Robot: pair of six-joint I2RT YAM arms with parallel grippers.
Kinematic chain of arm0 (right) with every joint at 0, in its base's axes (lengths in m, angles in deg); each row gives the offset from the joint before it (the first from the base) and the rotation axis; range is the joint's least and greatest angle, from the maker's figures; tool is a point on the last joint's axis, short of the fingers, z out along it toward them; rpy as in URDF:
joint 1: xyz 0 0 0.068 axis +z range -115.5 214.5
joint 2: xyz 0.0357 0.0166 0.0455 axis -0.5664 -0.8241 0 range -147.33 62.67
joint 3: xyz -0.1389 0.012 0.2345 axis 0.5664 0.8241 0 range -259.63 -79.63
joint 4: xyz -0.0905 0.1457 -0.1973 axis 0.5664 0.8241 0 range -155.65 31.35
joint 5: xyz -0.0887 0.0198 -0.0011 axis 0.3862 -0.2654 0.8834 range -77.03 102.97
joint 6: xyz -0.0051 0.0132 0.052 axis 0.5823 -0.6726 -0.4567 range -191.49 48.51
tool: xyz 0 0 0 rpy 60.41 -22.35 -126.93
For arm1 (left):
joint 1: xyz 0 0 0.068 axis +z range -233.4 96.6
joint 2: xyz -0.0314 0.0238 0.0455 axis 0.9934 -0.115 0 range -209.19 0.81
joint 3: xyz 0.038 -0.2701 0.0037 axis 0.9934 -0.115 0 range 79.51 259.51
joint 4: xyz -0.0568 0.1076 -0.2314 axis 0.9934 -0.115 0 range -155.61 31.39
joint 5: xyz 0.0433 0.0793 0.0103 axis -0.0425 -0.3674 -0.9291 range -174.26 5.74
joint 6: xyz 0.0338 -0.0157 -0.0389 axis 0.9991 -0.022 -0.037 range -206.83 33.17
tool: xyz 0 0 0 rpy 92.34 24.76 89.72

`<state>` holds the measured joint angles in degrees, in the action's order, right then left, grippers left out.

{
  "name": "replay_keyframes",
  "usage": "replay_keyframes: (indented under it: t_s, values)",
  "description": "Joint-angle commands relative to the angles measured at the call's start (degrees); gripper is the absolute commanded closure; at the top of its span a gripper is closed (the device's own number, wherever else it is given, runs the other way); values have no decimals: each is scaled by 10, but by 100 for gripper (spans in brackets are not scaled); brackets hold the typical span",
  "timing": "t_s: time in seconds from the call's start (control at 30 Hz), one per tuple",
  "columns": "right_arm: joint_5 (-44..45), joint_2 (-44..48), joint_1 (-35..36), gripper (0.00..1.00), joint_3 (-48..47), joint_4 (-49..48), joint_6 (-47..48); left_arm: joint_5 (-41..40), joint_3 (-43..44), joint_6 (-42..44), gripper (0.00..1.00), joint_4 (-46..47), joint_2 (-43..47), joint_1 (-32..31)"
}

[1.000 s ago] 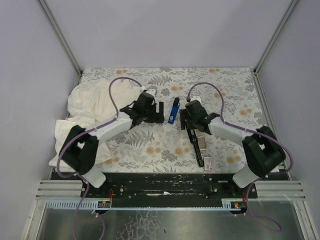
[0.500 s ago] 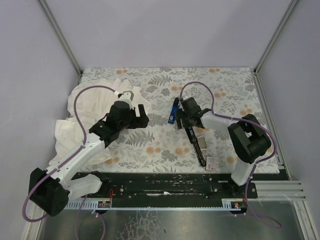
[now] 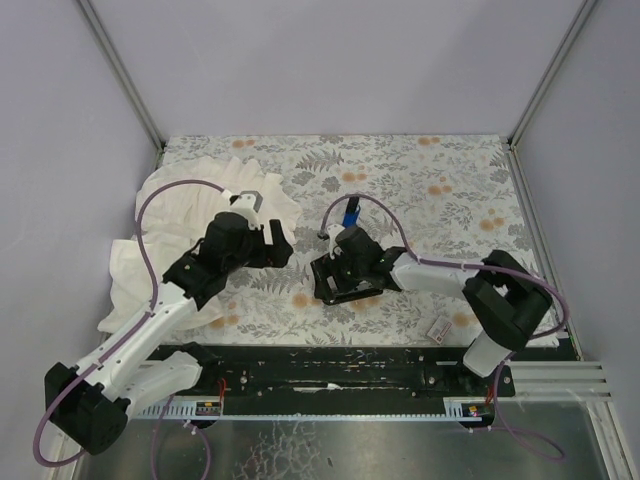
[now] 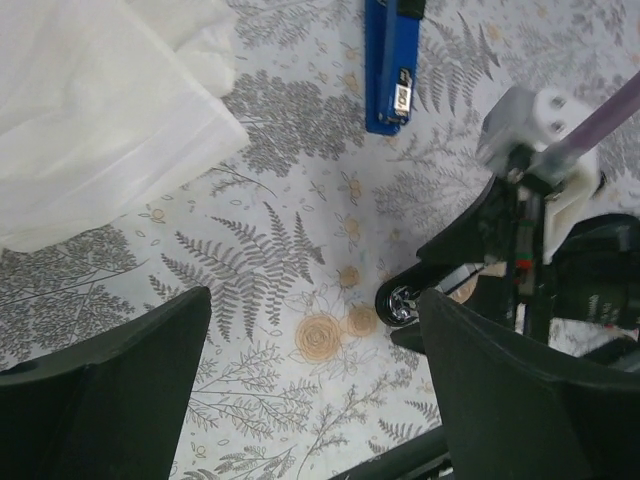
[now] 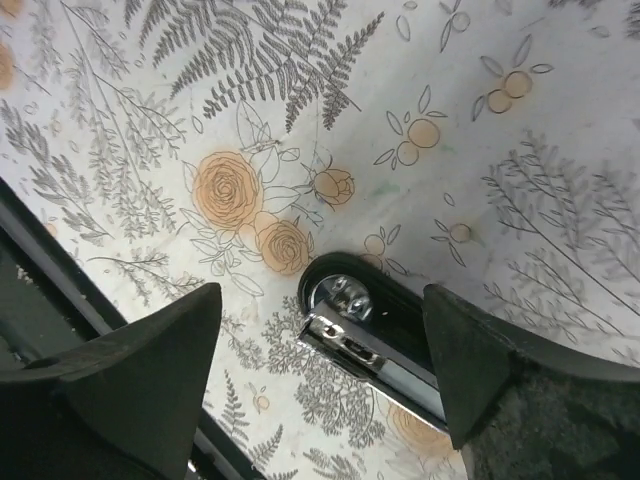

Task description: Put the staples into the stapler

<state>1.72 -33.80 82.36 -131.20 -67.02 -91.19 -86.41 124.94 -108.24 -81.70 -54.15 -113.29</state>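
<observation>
Two separate staplers lie on the table, a blue one and an open black one. The blue stapler (image 3: 350, 213) lies lengthwise at mid-table and also shows in the left wrist view (image 4: 393, 65). The black stapler with the metal channel (image 3: 352, 293) lies crosswise below the blue one. My right gripper (image 3: 330, 277) is open and straddles the black stapler's rounded end (image 5: 372, 318), its midpoint (image 5: 322, 295) just above that end. My left gripper (image 3: 272, 246) is open and empty (image 4: 315, 300), left of the black stapler's end (image 4: 400, 303). The tiny white staple box with a red label (image 3: 438, 328) lies near the front right. I see no staple strip.
A large white cloth (image 3: 190, 215) is heaped at the table's left, behind my left arm, and shows in the left wrist view (image 4: 100, 110). The black mounting rail (image 3: 330, 370) runs along the near edge. Frame posts stand at the back corners.
My left arm has drawn back left toward the cloth. My right gripper has moved down and left, the black stapler has swung from lengthwise to crosswise, and the staple box has shifted slightly right.
</observation>
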Motion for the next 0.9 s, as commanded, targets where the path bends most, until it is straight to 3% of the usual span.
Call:
replay_keyframes:
  t_s: [0.0, 0.1, 0.2, 0.37, 0.53, 0.87]
  values:
    - [30, 99, -8, 9, -6, 17, -22, 91, -13, 51, 17, 32, 11, -2]
    - [52, 157, -60, 5, -7, 70, -41, 143, -17, 66, 19, 96, -2, -26]
    - [33, 219, -153, 3, 26, 96, -74, 139, 1, 80, 20, 144, -51, -83]
    - [41, 276, -297, 1, 81, 149, -87, 108, 77, 105, 23, 201, -207, -197]
    - [-9, 304, -451, 2, 128, 164, -113, 109, 187, 145, 31, 210, -374, -256]
    - [-4, 360, -496, 2, 173, 160, -134, 128, 304, 197, 44, 209, -552, -270]
